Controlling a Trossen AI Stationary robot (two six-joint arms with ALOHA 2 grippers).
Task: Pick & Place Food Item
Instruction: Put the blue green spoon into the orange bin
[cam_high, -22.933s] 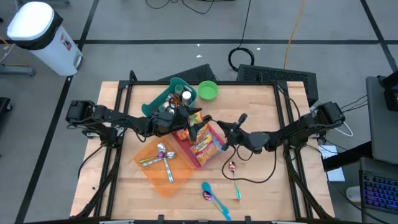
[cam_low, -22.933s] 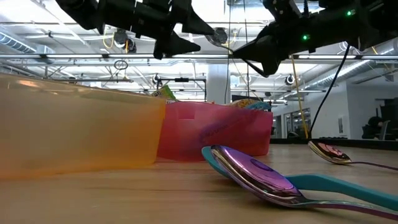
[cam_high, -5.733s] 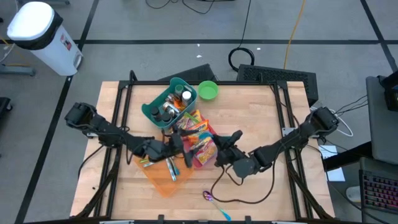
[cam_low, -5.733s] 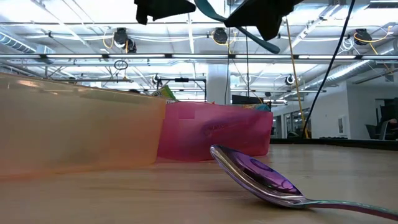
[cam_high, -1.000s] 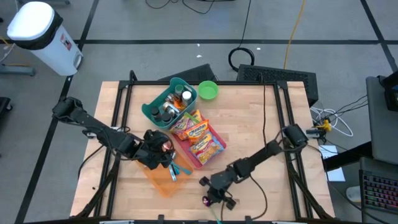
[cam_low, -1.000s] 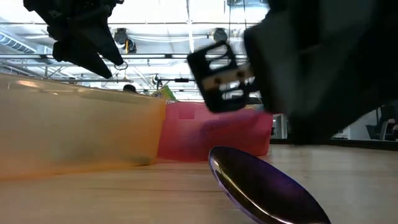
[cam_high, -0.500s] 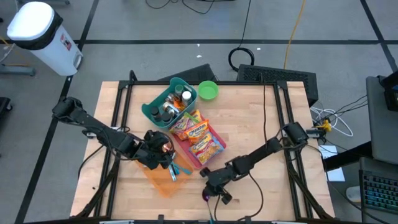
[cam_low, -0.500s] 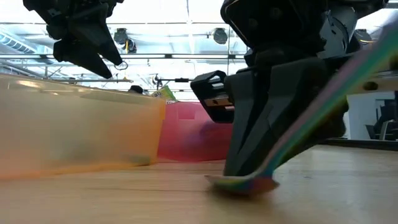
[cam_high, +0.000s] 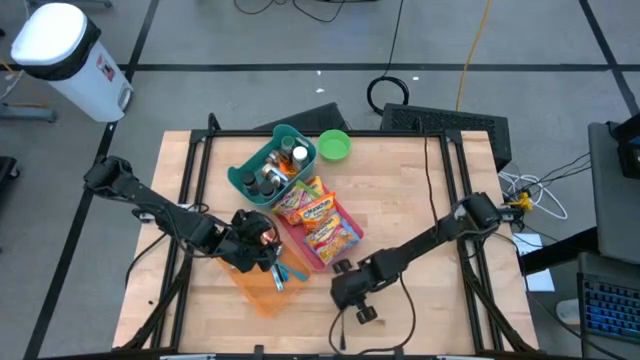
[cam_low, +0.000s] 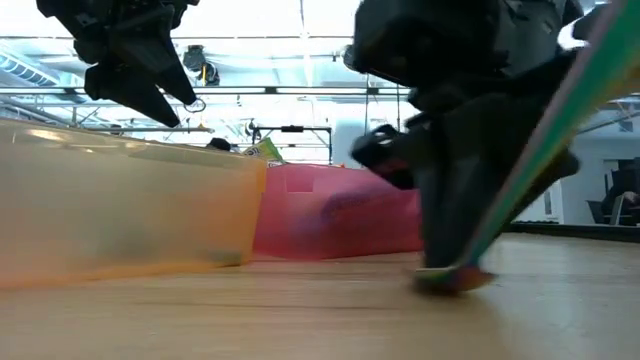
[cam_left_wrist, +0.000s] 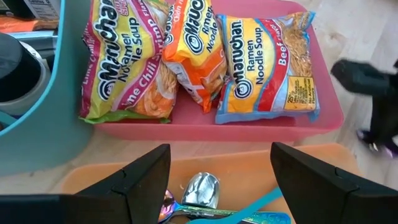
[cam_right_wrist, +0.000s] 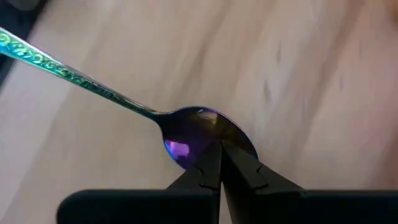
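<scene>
Spoon pinched by the bowl between the closed tips of the right gripper, at the front middle of the wooden table. Long axis slanting: in the low view, bowl tip touching the wood, iridescent handle rising steeply away from it. Handle showing past the gripper in the high view, pointing toward the front edge of the table.

Orange tray just beside the right gripper, toward the left arm's side and a little farther back; already holding other spoons. Probably the place for this one, judging by the sorting so far. If so, a lift first, then a short sideways carry with the handle swung clear of the pink bin standing next to the tray.

Left gripper hanging right over that tray, fingers spread wide and holding nothing. Nearer to the tray than the right, and so likely in the way of a drop: worth watching the gap between the two arms.

Food itself, three ramen packets, lying flat side by side in the pink bin, untouched, apart from both grippers; closer to the left one.
</scene>
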